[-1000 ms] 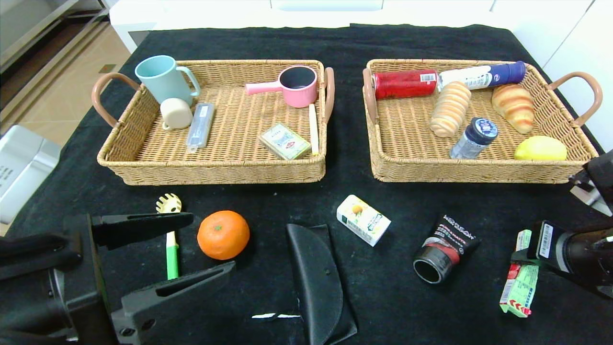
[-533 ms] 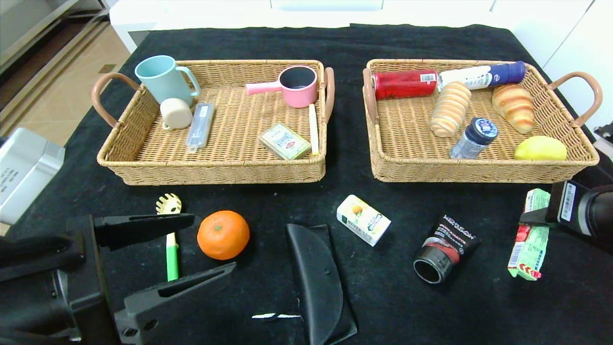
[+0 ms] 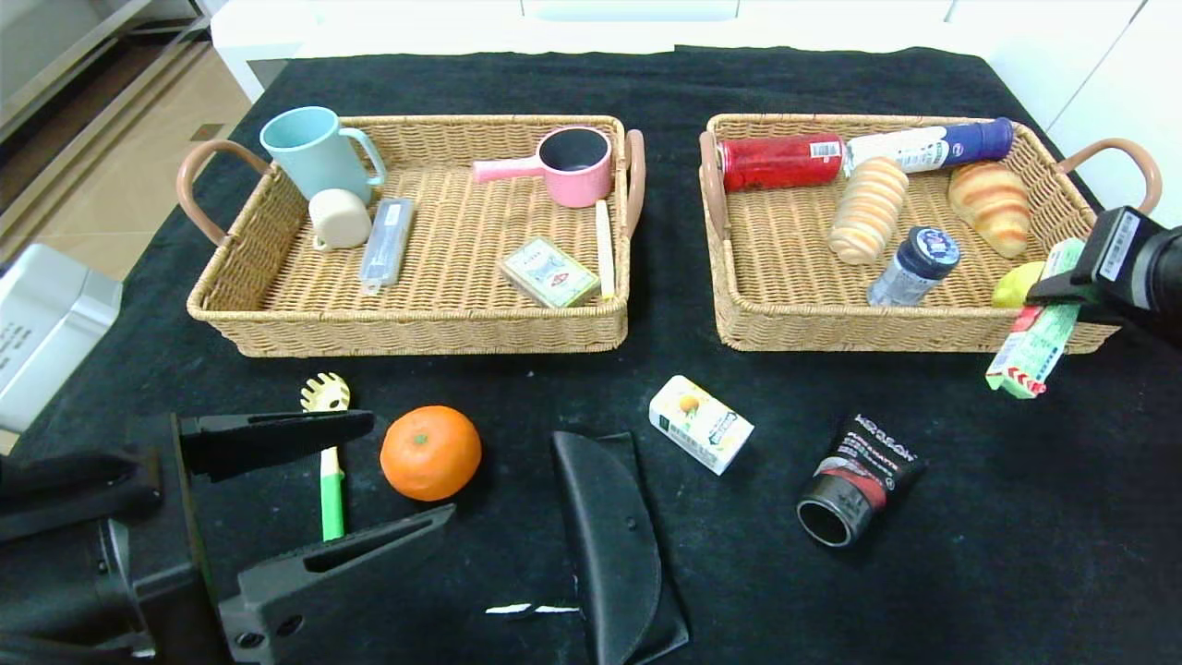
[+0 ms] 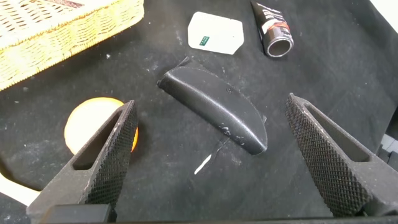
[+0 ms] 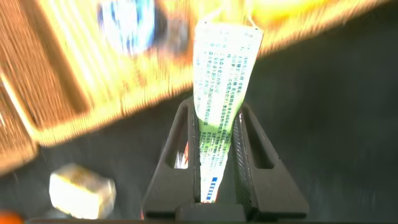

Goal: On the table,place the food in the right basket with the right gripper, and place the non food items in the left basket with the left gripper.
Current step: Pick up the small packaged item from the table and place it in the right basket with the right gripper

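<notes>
My right gripper (image 3: 1062,294) is shut on the long green-white packet (image 3: 1036,334), which hangs in the air over the right basket's (image 3: 905,334) front right corner. The right wrist view shows the packet (image 5: 224,62) pinched between the jaws of that gripper (image 5: 216,109). At the front left my left gripper (image 3: 410,466) hovers open and empty, above the orange (image 3: 430,453) and the pasta fork (image 3: 330,462). On the black table (image 3: 923,591) lie the black case (image 3: 611,545), the juice carton (image 3: 701,423) and the black tube (image 3: 854,480). The left basket (image 3: 416,334) stands behind the fork.
The left basket holds a blue cup (image 3: 314,148), a pink pan (image 3: 572,166) and small boxes. In the right basket are a red can (image 3: 780,162), breads, a bottle and a lemon (image 3: 1016,282). A silver part of my left arm shows at the left table edge.
My right gripper has lifted the packet off the table at the front right and carried it up and back to the right basket's corner. The left arm has not moved.
</notes>
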Robot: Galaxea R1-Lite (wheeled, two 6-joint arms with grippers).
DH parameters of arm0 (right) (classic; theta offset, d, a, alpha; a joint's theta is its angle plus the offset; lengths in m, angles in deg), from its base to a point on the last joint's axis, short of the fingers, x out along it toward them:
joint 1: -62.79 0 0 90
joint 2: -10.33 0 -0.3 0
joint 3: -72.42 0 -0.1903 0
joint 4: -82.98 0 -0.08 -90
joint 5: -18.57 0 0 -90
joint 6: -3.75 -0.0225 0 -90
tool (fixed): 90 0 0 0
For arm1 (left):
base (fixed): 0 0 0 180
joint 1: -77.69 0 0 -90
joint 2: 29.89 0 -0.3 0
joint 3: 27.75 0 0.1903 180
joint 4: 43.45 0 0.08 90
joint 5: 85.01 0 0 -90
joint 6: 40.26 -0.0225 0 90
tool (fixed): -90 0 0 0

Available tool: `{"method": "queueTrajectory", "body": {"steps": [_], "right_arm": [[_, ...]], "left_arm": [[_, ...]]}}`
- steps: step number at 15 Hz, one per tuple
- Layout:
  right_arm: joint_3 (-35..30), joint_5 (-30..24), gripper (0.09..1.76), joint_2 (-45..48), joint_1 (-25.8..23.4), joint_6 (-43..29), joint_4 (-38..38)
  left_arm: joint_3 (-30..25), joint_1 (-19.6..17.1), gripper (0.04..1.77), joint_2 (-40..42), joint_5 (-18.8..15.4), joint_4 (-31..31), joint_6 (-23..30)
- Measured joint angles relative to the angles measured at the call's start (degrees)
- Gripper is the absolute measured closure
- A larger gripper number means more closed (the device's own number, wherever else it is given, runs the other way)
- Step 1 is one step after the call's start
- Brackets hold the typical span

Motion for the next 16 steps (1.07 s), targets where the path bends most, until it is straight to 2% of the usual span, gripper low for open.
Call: {"method": "queueTrajectory", "body": {"steps": [6, 10, 16], "right_arm": [[4.4, 0.0, 1.46, -3.3, -3.2, 5.6, 9.2], [4.4, 5.1, 1.46, -5.8, -5.0, 11.3, 16.0], [3.5, 5.5, 1.45, -8.7, -6.1, 14.0, 25.5]], "left_arm": [[0.0, 0.0, 0.09, 0.1, 0.0, 0.0, 0.0], [0.0, 0.0, 0.09, 0.1, 0.0, 0.0, 0.0], [0.0, 0.0, 0.09, 0.3, 0.0, 0.0, 0.0]]}}
